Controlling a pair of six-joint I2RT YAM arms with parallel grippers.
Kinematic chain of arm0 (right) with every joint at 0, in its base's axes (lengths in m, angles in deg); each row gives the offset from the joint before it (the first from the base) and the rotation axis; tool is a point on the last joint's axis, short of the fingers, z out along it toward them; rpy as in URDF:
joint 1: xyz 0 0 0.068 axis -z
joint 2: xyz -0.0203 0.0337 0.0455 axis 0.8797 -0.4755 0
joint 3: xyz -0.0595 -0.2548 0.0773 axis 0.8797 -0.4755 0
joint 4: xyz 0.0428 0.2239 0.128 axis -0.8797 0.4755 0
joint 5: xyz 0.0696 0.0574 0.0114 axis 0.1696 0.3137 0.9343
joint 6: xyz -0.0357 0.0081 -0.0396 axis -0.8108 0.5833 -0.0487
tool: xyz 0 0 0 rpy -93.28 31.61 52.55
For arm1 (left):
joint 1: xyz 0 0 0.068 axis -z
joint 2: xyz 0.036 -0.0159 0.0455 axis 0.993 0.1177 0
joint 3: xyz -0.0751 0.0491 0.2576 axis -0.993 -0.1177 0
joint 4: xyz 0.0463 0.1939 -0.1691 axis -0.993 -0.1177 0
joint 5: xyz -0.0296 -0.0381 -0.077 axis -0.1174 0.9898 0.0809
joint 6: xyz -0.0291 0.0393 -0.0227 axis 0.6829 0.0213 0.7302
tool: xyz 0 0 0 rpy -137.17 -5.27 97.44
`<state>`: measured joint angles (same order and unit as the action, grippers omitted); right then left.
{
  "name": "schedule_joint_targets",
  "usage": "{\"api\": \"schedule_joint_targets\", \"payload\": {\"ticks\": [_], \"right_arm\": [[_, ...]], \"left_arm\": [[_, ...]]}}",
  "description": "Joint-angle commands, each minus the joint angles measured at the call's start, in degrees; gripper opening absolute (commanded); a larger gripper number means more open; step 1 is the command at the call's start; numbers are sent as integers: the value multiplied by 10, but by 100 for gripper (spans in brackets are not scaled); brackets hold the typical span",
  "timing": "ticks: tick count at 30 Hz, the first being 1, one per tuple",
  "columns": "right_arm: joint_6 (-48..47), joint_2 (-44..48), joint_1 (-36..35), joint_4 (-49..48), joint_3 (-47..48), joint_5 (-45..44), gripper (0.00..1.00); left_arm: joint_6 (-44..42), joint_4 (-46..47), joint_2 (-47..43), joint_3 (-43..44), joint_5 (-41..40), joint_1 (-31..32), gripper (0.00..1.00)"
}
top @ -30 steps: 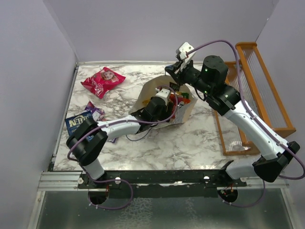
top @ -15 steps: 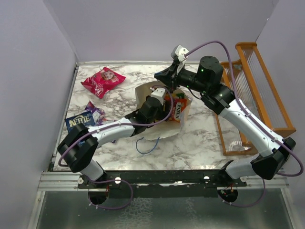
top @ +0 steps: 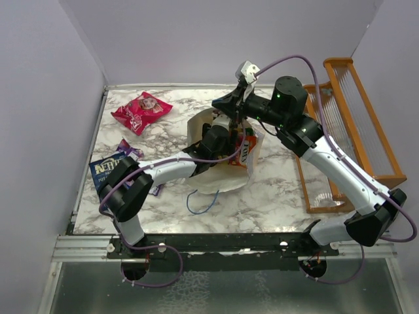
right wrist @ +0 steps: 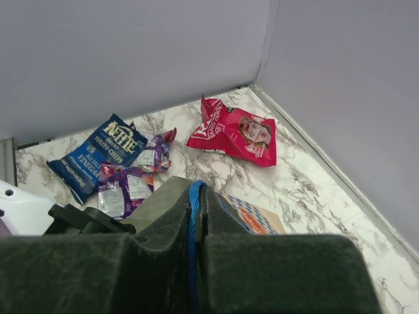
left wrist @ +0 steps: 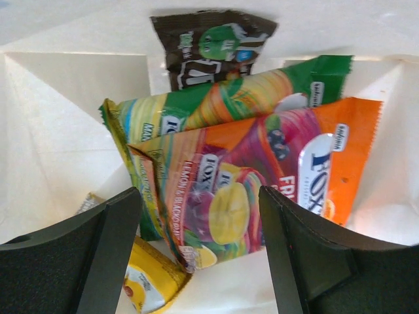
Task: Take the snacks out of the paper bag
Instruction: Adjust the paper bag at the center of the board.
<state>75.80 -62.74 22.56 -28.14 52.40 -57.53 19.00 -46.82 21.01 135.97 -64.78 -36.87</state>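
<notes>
Emptying paper bag [top: 219, 182] — some snacks [top: 141, 111] out, four packets [left wrist: 249, 190] inside; left gripper [left wrist: 200, 248] wide open, empty; right gripper [right wrist: 196, 242] clamps cord handle [right wrist: 194, 196]

The bench [top: 275, 190] is white marble veined grey. The paper bag [top: 196, 125] is cream, with a blue-white checked side, an orange-red logo and a blue cord handle [right wrist: 193, 222]. Inside the paper bag are an orange packet [left wrist: 288, 170], a green and yellow packet [left wrist: 216, 111], a brown packet [left wrist: 209, 46] and a yellow packet [left wrist: 147, 284]. Left of the paper bag are a pink-red bag [right wrist: 239, 131], a dark blue chips bag [right wrist: 98, 154] and purple packs [right wrist: 134, 173].
</notes>
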Motion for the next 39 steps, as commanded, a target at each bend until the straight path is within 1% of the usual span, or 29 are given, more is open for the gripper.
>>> {"api": "schedule_joint_targets", "payload": {"ticks": [1,5,8,11,14,15,17,19,23,30,34,39], "right_arm": [[-6,12,-4,-19,39,-5,2],[-8,9,-4,-22,45,-4,2],[-6,7,-4,-26,48,0,2],[-4,6,-4,-27,52,5,2],[-5,8,-4,-26,52,6,2],[-6,9,-4,-26,51,5,2],[-10,12,-4,-24,46,1,2],[-13,16,-4,-24,40,-6,2],[-15,19,-4,-24,31,-10,2],[-27,30,-4,-28,22,-21,2],[-35,36,-4,-32,8,-54,2],[-43,41,-4,-35,-6,-139,2]], "left_arm": [[-8,-2,12,15,-18,-20,76],[-6,12,29,17,10,-32,75],[-6,18,51,28,35,-32,70],[-2,15,65,39,46,-33,62],[-5,17,74,42,40,-32,61],[-7,14,78,45,40,-33,59],[-8,10,78,50,47,-32,50],[-8,17,76,48,58,-33,44],[-13,13,74,54,65,-33,26],[-25,11,57,54,77,-32,1],[-22,11,27,43,110,-31,0],[-18,-5,-34,29,149,-18,0]]}}
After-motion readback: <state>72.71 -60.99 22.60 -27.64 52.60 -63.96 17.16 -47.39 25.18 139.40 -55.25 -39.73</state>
